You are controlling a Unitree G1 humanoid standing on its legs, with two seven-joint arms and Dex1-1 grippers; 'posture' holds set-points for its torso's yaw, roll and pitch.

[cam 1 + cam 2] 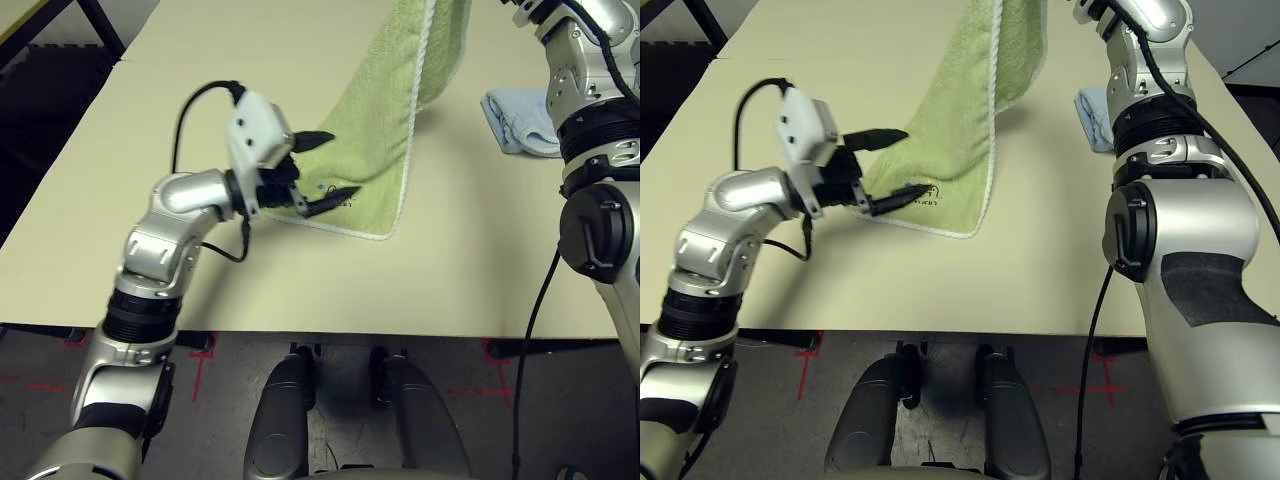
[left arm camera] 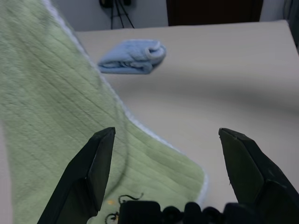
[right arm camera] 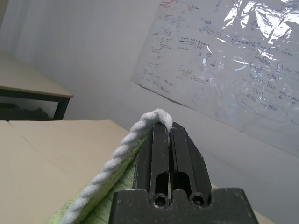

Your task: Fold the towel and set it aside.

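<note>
Towel [image 1: 385, 130]: green, white-edged; upper end lifted off table [image 1: 200, 60], lower end resting on tabletop, draped slope between.
Right gripper [image 3: 169, 128]: fingers clamped together on towel's white edge, holding it aloft.
Left gripper [image 1: 325, 170]: spread wide, empty, level at towel's lower corner near dark embroidery.
Blue cloth [image 1: 520, 120]: folded, near right arm, apart from towel.
Risk: left fingers could close on air or snag single layer, dragging corner askew; thin edge pinch could slip, towel collapsing.

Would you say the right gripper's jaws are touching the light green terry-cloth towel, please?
Touching: the right wrist view shows the right gripper shut on the light green terry-cloth towel's white edging.
</note>
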